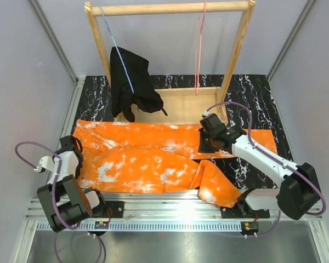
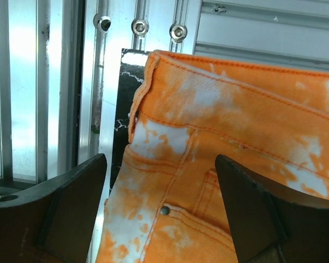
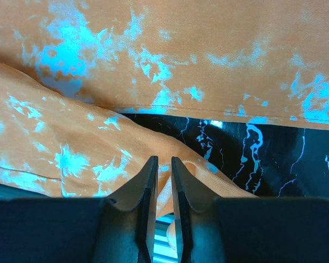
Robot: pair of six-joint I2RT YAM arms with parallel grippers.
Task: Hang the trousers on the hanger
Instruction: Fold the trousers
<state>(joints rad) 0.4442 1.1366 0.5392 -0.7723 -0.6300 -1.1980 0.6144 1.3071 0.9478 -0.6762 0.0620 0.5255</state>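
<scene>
Trousers, position: the trousers [image 1: 148,159] are lying flat on the worktop [image 1: 252,87], in front of both arms and not yet on any hanger.
Trousers, long axis: it is running left to right across the worktop, waist end at the left, legs reaching right. The nearer leg is folding back on itself near the right arm's base.
Left gripper: the left gripper [image 2: 160,164] is hovering over the waist end. Its jaws are standing spread wide, holding nothing.
Waistband: the waistband [image 2: 236,71] corner is lying just ahead of the left jaws and slightly to their right, with its edge running across their gap.
Right gripper: the right gripper [image 3: 163,160] is sitting low over the leg cloth. Its jaws are drawn almost together and are holding nothing.
Hanger: the hanger [image 1: 199,55] is hanging by its hook from the top rail of the wooden rack [image 1: 170,8], at the far right, well apart from the cloth.
Nearer arm: the right arm is standing nearer the hanger; the left is nearer the waist.
Governing relation: in my judgement, the hanger is lying beyond and above the trousers' length, so the cloth is needing to travel up and away from the arms.
</scene>
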